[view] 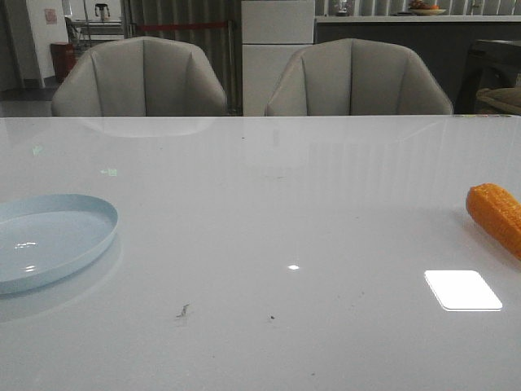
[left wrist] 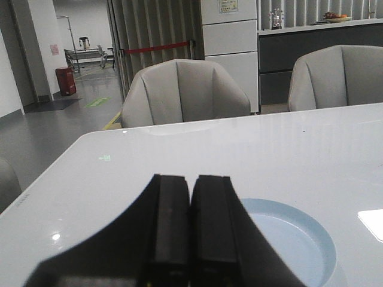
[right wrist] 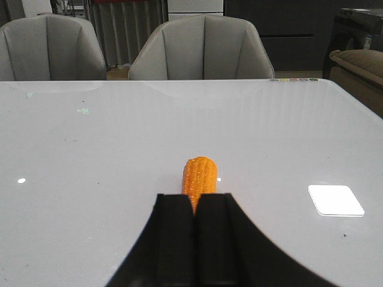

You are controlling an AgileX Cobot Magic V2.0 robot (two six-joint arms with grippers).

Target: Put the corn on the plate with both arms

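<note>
The orange corn [view: 496, 213] lies on the white table at the far right, partly cut off by the front view's edge. The pale blue plate [view: 49, 238] sits empty at the far left. Neither arm shows in the front view. In the right wrist view my right gripper [right wrist: 195, 197] is shut and empty, with the corn [right wrist: 200, 176] lying on the table just beyond its fingertips, its near end hidden behind them. In the left wrist view my left gripper [left wrist: 191, 179] is shut and empty, above the table with the plate [left wrist: 293, 239] just beyond and to one side.
Two grey chairs [view: 142, 77] [view: 358, 77] stand behind the table's far edge. A bright rectangle of reflected light [view: 462, 290] lies on the glossy tabletop near the corn. A wide stretch of table separates the plate and the corn.
</note>
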